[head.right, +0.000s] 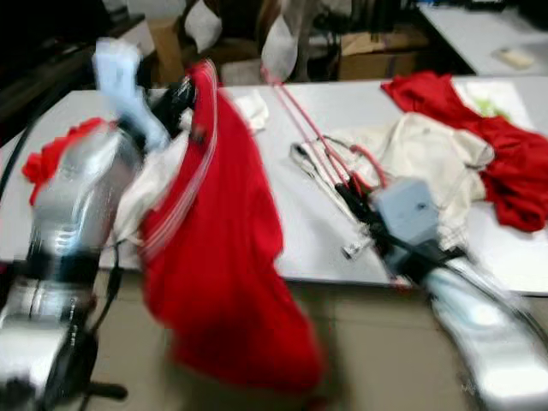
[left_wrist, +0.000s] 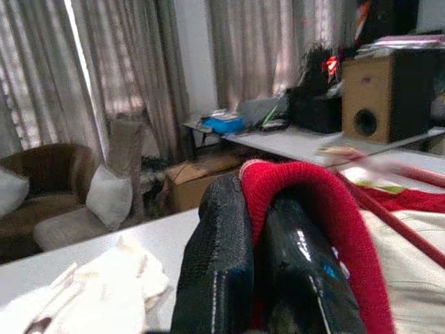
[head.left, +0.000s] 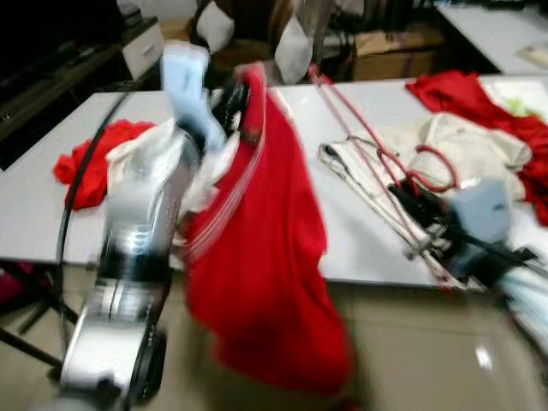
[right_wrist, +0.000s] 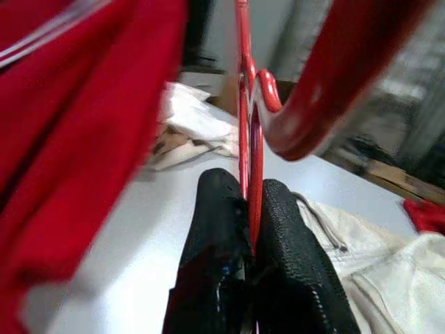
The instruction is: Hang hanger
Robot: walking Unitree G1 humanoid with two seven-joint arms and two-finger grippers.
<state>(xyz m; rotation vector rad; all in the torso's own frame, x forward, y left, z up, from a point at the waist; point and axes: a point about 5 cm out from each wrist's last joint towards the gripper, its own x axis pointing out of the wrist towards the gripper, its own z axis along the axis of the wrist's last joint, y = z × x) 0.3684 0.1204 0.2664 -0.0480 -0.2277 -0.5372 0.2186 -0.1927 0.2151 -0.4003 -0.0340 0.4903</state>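
Observation:
A large red garment hangs from my left gripper past the white table's front edge down toward the floor. My left gripper is raised over the table and shut on the garment's thick red knitted edge. A thin red hanger slants across the table with its hook over a cream garment. My right gripper is shut on the red hanger's wire, low over the table at the right. The head views are blurred.
A red cloth lies at the table's left. A cream garment and another red cloth lie at its right. The cream garment's edge lies near my right gripper. Behind the table are cardboard boxes and cushions.

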